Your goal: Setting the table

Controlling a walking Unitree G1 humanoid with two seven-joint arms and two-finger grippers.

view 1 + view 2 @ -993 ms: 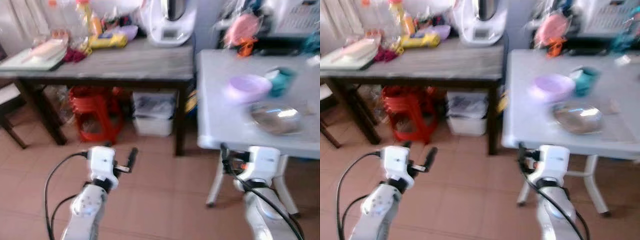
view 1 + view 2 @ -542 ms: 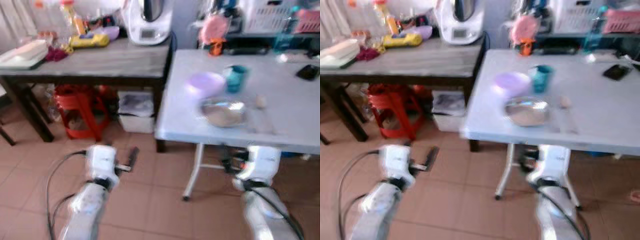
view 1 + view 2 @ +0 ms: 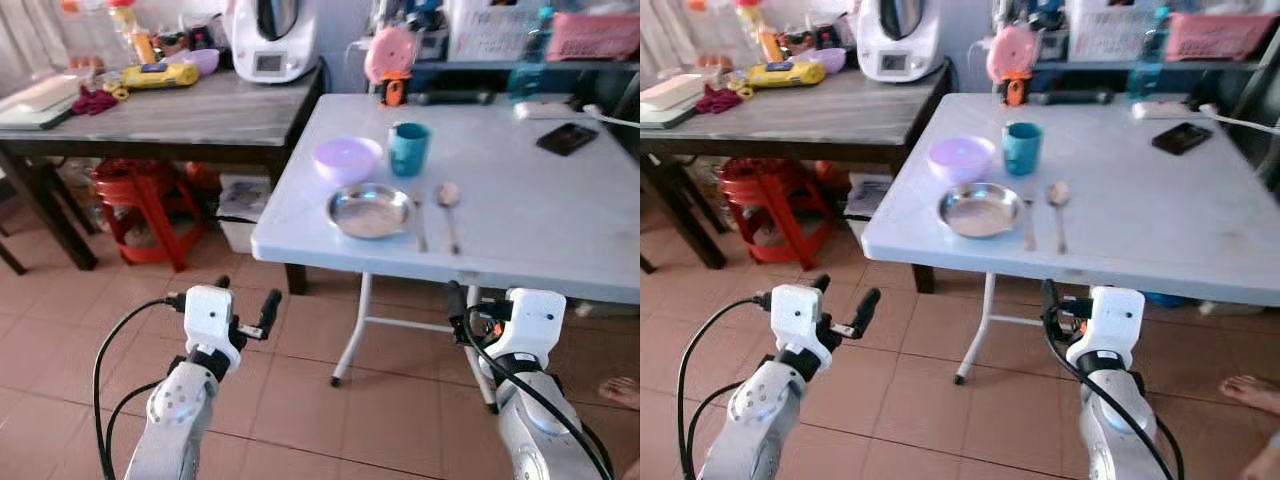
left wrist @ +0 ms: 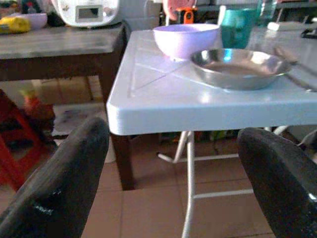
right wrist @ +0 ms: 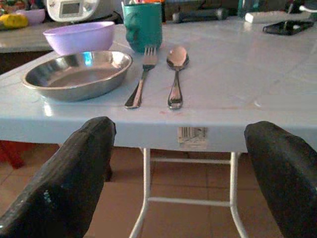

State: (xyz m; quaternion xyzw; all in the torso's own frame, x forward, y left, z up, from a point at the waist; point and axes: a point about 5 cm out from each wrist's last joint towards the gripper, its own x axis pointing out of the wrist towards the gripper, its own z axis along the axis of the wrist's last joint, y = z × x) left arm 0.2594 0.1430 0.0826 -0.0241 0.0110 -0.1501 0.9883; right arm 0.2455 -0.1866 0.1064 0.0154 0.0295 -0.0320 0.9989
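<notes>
So you're parked in front of the white folding table (image 3: 520,230), looking down at its near left corner. The place setting sits on that side of the top: a steel plate (image 3: 370,211) near the front edge, a lilac bowl (image 3: 347,158) just behind it and a teal cup (image 3: 407,149) right beside the bowl. To the right of the plate you've got a fork (image 3: 419,218) and then a spoon (image 3: 448,205), lying side by side with handles pointing toward you, close together but not touching.

Your left gripper (image 3: 245,300) is held slightly above table height, just in front of the table's near left corner. Fingers spread wide with nothing between them; the left wrist view looks straight between the two pads at the table corner with the plate (image 4: 240,67) and bowl (image 4: 185,39) on top.

Your right gripper (image 5: 188,173) is slightly above table height, just off the front edge, roughly in front of the fork and spoon. Also spread wide and empty, and the right wrist view lines up nicely on the fork (image 5: 141,82) and spoon (image 5: 176,72) at table height.

Other stuff around: a dark wooden side table (image 3: 180,110) to the left with a white kitchen appliance (image 3: 272,40) on it, a red stool (image 3: 140,205) underneath, and a black phone (image 3: 567,138) at the far right of the white table
</notes>
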